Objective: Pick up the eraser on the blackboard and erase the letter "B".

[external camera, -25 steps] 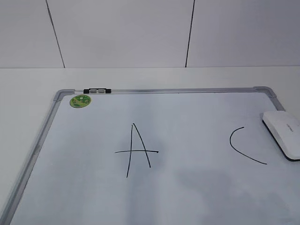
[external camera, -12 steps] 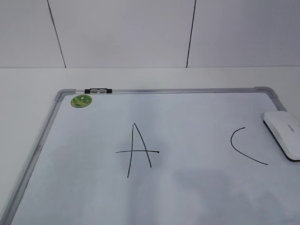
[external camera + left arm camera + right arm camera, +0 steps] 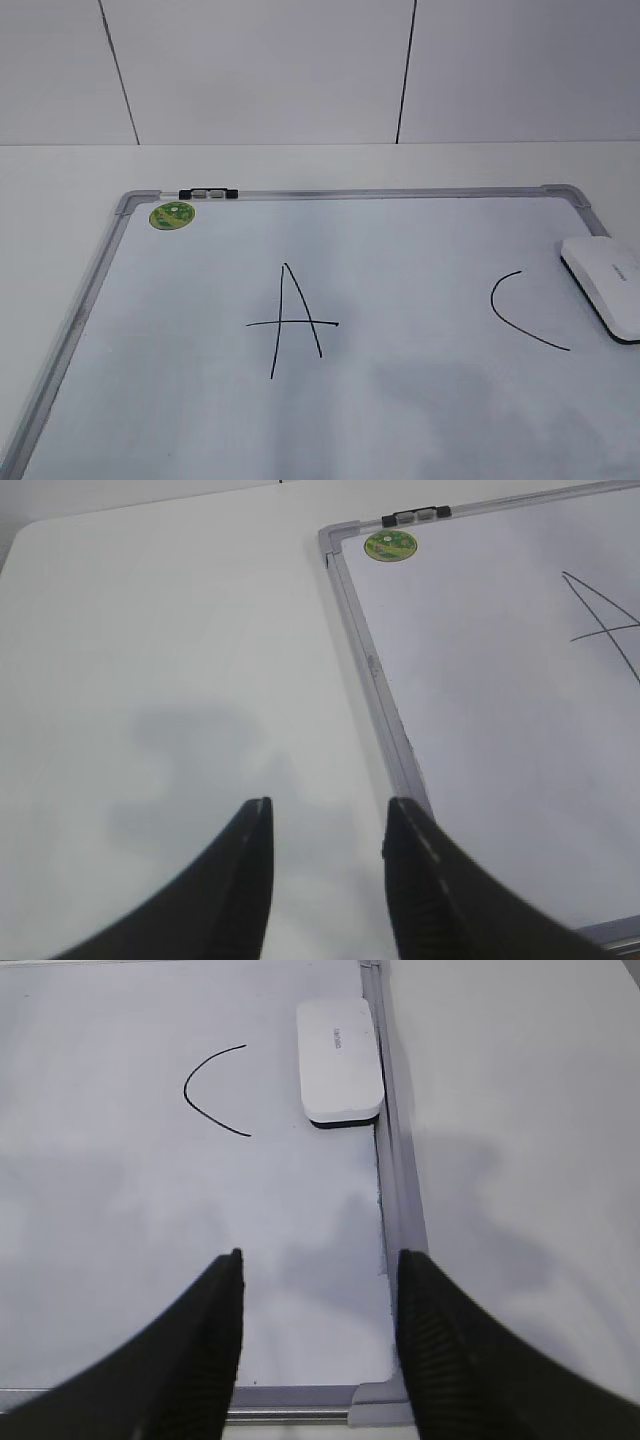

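The blackboard, a white board with a silver-grey frame (image 3: 95,290), lies flat on the table. It bears a black "A" (image 3: 290,322) and an open "C" (image 3: 520,310); no letter "B" shows between them. The white eraser (image 3: 605,285) lies on the board by its right edge, also in the right wrist view (image 3: 339,1060). My right gripper (image 3: 318,1260) is open and empty above the board's near right corner, well short of the eraser. My left gripper (image 3: 328,810) is open and empty over the table just left of the board's frame (image 3: 375,670). Neither gripper shows in the exterior view.
A round green magnet (image 3: 171,214) sits at the board's far left corner, and a thin black-and-white marker (image 3: 208,193) lies along the top frame. White table surrounds the board; a white panelled wall stands behind.
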{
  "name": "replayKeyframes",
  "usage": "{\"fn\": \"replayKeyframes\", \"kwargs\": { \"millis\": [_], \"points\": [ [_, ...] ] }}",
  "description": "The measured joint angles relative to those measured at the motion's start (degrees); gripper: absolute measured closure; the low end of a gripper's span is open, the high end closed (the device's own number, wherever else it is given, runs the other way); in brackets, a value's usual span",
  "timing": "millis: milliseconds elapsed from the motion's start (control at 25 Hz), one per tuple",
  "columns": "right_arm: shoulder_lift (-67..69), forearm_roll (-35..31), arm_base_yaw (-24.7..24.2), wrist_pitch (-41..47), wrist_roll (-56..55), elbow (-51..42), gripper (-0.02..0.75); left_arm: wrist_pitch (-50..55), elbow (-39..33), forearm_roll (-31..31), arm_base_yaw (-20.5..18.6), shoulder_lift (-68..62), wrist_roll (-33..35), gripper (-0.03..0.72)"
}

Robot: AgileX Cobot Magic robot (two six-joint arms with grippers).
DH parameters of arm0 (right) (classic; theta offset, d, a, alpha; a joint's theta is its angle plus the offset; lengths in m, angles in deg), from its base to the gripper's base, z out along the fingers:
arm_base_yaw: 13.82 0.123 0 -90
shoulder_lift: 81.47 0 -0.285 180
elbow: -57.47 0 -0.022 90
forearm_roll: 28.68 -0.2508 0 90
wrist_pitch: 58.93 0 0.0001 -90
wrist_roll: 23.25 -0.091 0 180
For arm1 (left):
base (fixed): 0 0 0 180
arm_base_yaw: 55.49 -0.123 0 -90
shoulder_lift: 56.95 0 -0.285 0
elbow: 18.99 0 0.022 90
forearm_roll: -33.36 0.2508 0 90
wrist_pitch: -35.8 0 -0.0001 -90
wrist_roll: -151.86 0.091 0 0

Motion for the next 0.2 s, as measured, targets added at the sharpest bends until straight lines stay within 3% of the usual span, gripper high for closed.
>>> {"fn": "replayKeyframes", "kwargs": {
  "millis": [200],
  "points": [
    [0.0,0.0,0.0,-0.1,0.0,0.0,0.328,0.0,0.0,0.0,0.0,0.0,0.0,0.404]
  ]
}}
